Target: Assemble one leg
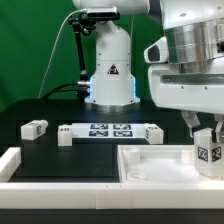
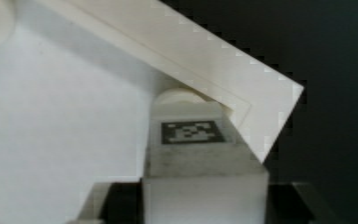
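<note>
**Leg held at the corner of the tray**

Exterior view: The short, stubby white plastic leg (image 1: 210, 152), a rectangular block with a black-and-white square tag on its face, is seen clamped upright between the dark fingers (image 1: 196, 127) of the white robot arm (image 1: 190, 60) at the exterior view's right. It is held at the near right corner of the large white square tray-like part (image 1: 150, 165) with a raised rim, which lies on the black desk (image 1: 50, 150). Whether the lower end of the leg touches the tray-like part cannot be told. The thin flat white marker board (image 1: 110, 130), with its row of tags, is seen behind the tray-like part near the middle of the desk. A second leg (image 1: 35, 127) of the same kind lies well apart from the first, at the exterior view's left.

Wrist view: The leg (image 2: 194, 140) is shown gripped on both sides by the fingers (image 2: 119, 208), with its tag turned toward the camera. Its far end is placed right at the pointed corner of the tray-like part (image 2: 69, 110), just inside the raised rim. Beyond that corner only the dark desk (image 2: 318, 40) is seen.
</note>
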{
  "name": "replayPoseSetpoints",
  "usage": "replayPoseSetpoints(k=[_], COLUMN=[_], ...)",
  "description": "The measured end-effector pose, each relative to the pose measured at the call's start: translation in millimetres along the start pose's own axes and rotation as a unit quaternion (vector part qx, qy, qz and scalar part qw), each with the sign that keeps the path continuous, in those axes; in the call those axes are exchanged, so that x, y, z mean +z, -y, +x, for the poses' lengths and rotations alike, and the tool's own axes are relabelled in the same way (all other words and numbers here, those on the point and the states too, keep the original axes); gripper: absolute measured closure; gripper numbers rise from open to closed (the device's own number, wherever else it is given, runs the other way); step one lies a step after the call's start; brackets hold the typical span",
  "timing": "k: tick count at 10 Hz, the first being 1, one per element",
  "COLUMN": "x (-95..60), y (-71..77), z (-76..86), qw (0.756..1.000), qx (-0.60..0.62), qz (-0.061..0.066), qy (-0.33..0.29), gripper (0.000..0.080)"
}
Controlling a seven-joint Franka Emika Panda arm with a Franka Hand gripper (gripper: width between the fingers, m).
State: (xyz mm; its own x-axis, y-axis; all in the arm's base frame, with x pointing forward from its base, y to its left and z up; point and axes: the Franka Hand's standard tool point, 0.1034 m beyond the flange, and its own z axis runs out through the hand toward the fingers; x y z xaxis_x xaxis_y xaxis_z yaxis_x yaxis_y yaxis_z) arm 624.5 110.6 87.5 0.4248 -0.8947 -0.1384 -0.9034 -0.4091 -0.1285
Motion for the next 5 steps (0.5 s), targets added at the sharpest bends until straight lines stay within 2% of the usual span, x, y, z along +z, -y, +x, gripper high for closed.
replayPoseSetpoints(k=[3, 5], x=[0.3, 0.2], y=[-0.6, -0.7], z=[-1.5, -0.9], qw=[0.996, 0.998], qx=[0.088, 0.059], qz=[-0.003, -0.003], qy=[0.004, 0.004], gripper=[0.0508, 0.0507])
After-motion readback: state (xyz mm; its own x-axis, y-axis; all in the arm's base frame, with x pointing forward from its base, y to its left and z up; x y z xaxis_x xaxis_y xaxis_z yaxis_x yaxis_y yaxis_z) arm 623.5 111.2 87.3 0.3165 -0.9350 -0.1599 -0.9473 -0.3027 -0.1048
